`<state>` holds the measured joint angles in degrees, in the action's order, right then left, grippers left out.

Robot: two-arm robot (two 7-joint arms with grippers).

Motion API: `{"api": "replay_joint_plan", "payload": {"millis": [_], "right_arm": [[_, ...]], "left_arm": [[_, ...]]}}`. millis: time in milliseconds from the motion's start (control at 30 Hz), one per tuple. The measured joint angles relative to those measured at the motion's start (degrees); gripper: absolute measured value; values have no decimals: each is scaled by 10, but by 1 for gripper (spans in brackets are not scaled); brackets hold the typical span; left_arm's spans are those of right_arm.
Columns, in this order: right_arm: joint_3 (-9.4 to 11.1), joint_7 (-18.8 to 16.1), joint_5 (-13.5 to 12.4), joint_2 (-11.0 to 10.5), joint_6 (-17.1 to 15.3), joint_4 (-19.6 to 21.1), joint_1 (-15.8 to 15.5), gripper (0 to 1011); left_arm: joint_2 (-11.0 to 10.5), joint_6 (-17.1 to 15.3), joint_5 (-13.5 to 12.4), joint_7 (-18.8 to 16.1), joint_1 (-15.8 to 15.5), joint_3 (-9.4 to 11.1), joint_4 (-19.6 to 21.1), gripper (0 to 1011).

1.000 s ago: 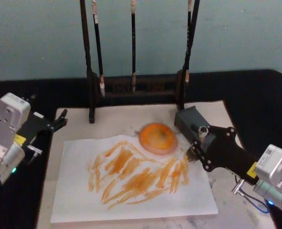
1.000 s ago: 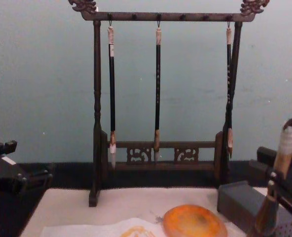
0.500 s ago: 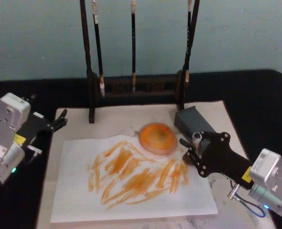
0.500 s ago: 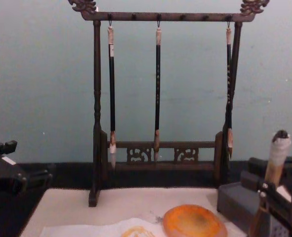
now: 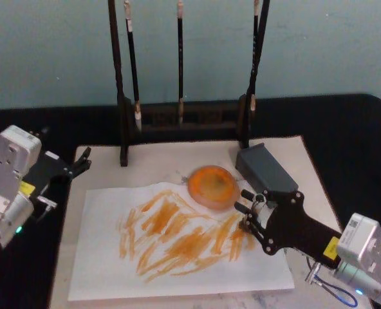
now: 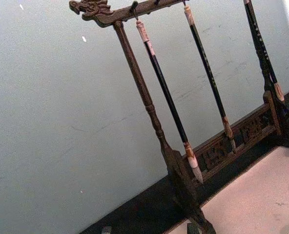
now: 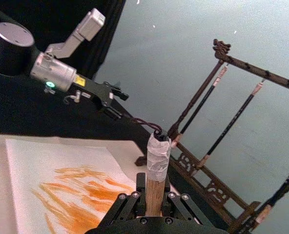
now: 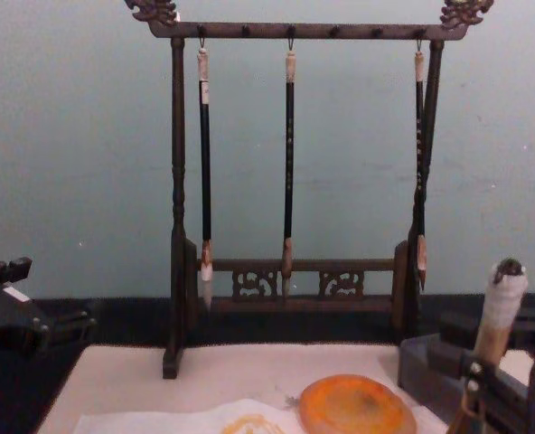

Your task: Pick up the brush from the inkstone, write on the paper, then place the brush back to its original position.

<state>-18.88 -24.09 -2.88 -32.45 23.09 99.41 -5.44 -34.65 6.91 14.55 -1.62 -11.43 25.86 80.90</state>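
- Sliding left over the last second, my right gripper [image 5: 250,212] has left the grey block [image 5: 264,168] and now hangs over the right edge of the paper [image 5: 177,273], just on my side of the inkstone [image 5: 213,185].
- It is clamped on the brush [image 7: 158,158], with the handle near upright and the tip hidden beneath.
- My judgement for a clean stroke: keep the handle upright, press lightly, and drag slowly so the thin sheet does not snag.
- My left gripper [image 5: 81,162] is parked at the left, jaws apart, holding nothing.

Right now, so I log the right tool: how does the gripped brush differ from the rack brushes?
The brush stands near upright in the right gripper, over the paper; the rack brushes hang from a bar. Its handle is thick and tan; theirs are thin and dark. Both have pale tops.
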Motion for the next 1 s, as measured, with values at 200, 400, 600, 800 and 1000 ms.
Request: {"api": "replay_joint_plan", "payload": {"millis": [200, 400, 600, 800, 1000], "right_arm": [[4, -17, -11, 1, -7, 14, -12, 160], [2, -31, -17, 0, -10, 24, -19, 160], [-3, -45, -28, -2, -17, 32, -24, 160], [-7, -54, -37, -4, -21, 36, -24, 160], [-12, -60, -44, -5, -22, 37, -23, 160]], "left_arm": [[0, 0, 0, 0, 0, 0, 0, 1001], [0, 0, 0, 0, 0, 0, 0, 1001], [0, 0, 0, 0, 0, 0, 0, 1001], [0, 0, 0, 0, 0, 0, 0, 1001], [0, 0, 0, 0, 0, 0, 0, 1001]]}}
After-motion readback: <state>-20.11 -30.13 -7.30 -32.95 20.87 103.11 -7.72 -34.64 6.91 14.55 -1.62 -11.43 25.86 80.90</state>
